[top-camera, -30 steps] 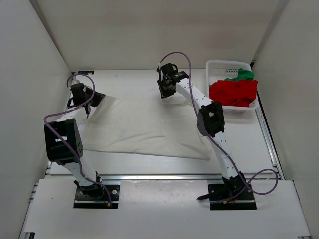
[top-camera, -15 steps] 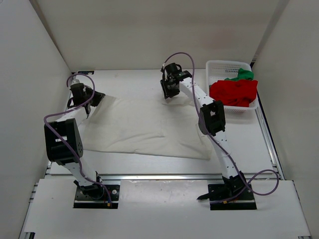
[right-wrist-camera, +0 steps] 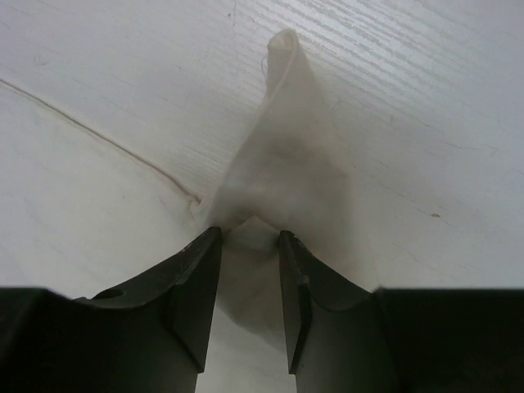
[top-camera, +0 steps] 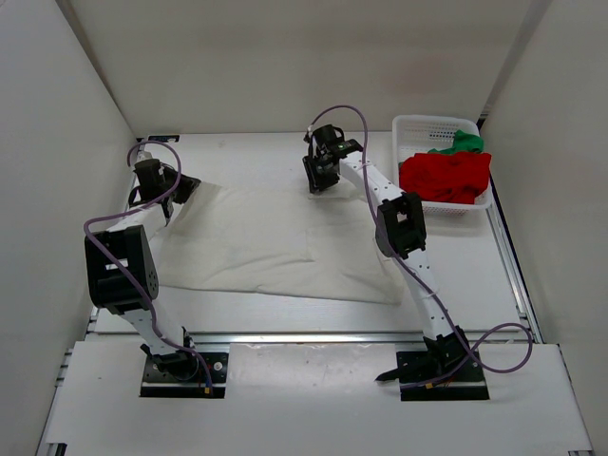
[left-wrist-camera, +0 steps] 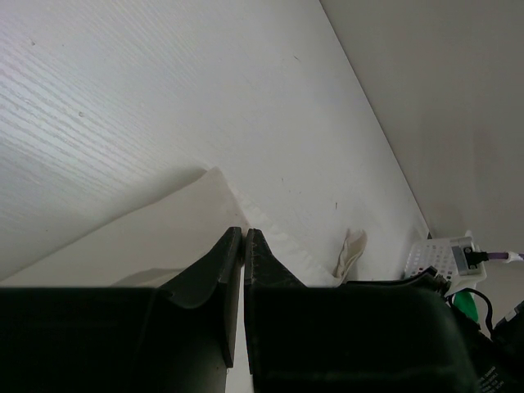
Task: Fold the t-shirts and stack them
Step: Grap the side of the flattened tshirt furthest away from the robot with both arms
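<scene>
free: table (top-camera: 242, 157) strip behind cream-white shirt (top-camera: 266, 247) | blocked: basket (top-camera: 408, 122) far right, walls (top-camera: 66, 123) around

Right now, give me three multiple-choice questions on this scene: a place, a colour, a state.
1. Where is the red shirt? A in the basket; B on the back wall; C by the arms' bases.
2. What colour is the shirt spread on the table? A green; B cream-white; C red.
3. How is the right gripper? A shut on the basket; B out of view; C open.
Answers: A, it lies in the basket beside the green shirt; B, the cream-white shirt covers the table; C, its jaws stand apart around a peak of cloth.
</scene>
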You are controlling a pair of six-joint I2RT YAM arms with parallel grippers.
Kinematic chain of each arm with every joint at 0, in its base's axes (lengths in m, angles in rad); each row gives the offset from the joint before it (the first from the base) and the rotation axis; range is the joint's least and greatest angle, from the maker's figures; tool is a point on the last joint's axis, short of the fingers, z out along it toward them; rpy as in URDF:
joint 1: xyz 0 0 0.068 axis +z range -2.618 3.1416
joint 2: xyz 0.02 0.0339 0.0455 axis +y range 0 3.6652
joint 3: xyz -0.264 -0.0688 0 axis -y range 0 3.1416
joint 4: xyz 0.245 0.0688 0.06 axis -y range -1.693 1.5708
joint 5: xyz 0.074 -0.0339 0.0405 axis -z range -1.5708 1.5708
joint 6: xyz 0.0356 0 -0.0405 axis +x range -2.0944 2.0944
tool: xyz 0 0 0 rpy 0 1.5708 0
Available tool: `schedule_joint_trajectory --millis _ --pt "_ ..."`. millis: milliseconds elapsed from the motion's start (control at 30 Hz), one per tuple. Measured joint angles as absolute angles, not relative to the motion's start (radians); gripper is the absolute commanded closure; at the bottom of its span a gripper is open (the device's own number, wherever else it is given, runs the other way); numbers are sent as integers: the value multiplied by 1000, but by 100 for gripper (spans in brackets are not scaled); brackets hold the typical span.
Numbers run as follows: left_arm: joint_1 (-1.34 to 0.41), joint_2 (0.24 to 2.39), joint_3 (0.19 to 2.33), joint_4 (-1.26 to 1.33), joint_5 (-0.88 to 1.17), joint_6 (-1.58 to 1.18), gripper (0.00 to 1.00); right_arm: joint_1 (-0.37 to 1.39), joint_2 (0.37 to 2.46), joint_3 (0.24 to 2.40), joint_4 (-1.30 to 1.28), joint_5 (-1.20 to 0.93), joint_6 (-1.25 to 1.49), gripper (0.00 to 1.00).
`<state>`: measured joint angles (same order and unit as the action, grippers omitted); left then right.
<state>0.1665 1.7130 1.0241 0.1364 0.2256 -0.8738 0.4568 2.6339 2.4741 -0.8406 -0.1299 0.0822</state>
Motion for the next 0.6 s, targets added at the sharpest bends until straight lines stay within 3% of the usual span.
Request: schedule_joint_trajectory --millis 67,300,600 --pt "168 1713 1024 136 226 -874 100 456 2634 2476 -837 -130 83 69" --pt "168 1713 1024 136 226 -874 100 451 2634 2482 -826 -140 96 96" --pt "168 1714 1024 136 226 -874 100 449 2633 2497 -825 -124 101 99"
